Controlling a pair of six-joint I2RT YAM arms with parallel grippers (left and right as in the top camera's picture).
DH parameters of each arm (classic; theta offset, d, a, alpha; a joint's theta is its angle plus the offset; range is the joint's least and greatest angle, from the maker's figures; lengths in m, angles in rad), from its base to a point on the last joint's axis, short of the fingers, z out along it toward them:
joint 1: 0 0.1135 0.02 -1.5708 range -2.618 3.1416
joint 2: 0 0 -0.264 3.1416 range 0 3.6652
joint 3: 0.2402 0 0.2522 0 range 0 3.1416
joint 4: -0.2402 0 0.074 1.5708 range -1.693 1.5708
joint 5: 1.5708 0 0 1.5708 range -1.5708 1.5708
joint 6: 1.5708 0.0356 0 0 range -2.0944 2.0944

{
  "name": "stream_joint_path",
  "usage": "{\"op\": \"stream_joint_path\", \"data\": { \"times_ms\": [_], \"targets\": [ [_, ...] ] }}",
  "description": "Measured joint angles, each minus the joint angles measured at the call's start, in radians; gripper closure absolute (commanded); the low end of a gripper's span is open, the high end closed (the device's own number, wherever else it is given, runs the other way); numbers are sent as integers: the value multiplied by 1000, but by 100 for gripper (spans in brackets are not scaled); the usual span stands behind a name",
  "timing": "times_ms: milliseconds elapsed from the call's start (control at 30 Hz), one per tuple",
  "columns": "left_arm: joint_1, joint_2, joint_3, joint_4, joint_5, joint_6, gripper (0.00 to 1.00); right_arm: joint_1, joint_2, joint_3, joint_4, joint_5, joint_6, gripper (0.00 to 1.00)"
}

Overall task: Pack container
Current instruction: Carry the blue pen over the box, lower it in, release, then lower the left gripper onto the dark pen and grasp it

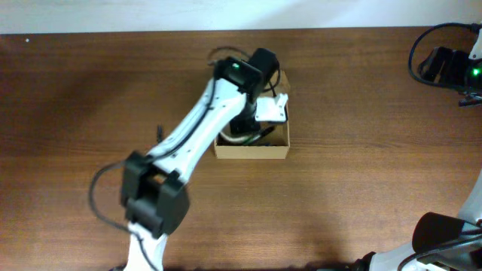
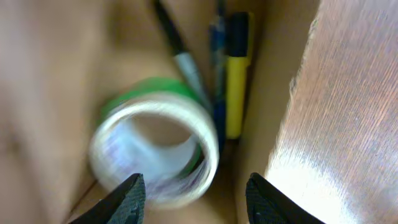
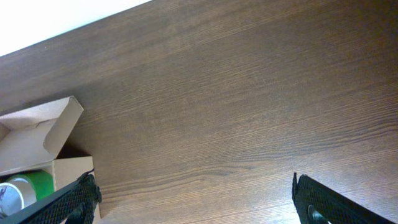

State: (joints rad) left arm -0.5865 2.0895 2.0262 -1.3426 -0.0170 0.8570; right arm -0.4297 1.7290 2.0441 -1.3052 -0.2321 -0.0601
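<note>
The container [image 1: 252, 153] is a tan cardboard box at the table's middle, lid flap open. My left gripper [image 1: 260, 113] hangs over it. In the left wrist view the left gripper [image 2: 196, 199] is open and empty over the box, just above a clear tape roll [image 2: 202, 134] lying over a green roll. A yellow marker [image 2: 235, 74], a blue pen [image 2: 217, 43] and a dark pen [image 2: 177, 46] lie along the box wall [image 2: 273, 93]. My right gripper [image 3: 193, 202] is open and empty over bare table, with the box flap [image 3: 56, 121] and green tape [image 3: 37, 183] at its left.
The left arm [image 1: 188, 143] stretches diagonally from the front left across the box. The right arm [image 1: 452, 66] sits at the far right edge with cables. Brown wood table [image 1: 361, 150] surrounds the box; its far edge meets a white wall.
</note>
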Motion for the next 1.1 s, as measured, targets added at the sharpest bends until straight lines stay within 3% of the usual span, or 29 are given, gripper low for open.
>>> {"op": "stream_joint_path", "data": {
  "times_ms": [67,167,333,467,667,1100],
  "targets": [
    [18,-99,0,6,-7,-49,55,0,0,0,0,0,0,1],
    [85,-245,-2,32,-13,-138,55,0,0,0,0,0,0,1],
    [320,-406,-140,55,-25,-396,54,0,0,0,0,0,0,1],
    [476,-380,-364,141,-32,-577,50,0,0,0,0,-3,0,1],
    [588,-312,-633,301,12,-728,50,0,0,0,0,-3,0,1],
    [602,-156,-711,445,72,-852,56,0,0,0,0,-3,0,1]
  ]
}}
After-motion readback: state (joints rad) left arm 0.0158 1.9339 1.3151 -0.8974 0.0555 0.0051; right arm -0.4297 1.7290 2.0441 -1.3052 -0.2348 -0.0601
